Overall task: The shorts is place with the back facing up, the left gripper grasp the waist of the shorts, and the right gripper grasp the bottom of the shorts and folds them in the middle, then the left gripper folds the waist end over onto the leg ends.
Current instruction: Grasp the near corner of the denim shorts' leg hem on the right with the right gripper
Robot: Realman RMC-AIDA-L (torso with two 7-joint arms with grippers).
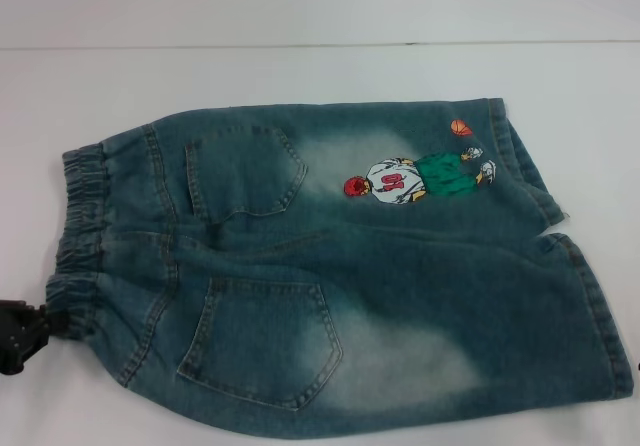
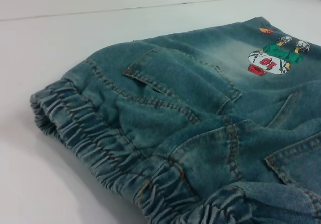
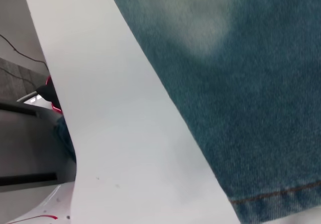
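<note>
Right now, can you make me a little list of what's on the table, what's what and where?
Thing: the shorts, blue-green denim, spread flat on the white table
Side up: back, two patch pockets showing
Waistband: ruffled elastic, on the robot's left
Leg ends: on the robot's right
Picture: cartoon basketball player with an orange ball, near the far leg end
Left gripper: at the waistband's near corner
Right gripper: not seen
Folded: not yet

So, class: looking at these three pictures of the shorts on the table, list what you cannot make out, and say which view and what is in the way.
- Left hand, head view: cut off by the picture's edge beside the waistband; only the part shut on the cloth shows.
- Right hand: in no view.
- Shorts, right wrist view: only one hem shows; the rest is out of frame.
- Shorts' front: hidden underneath.
</note>
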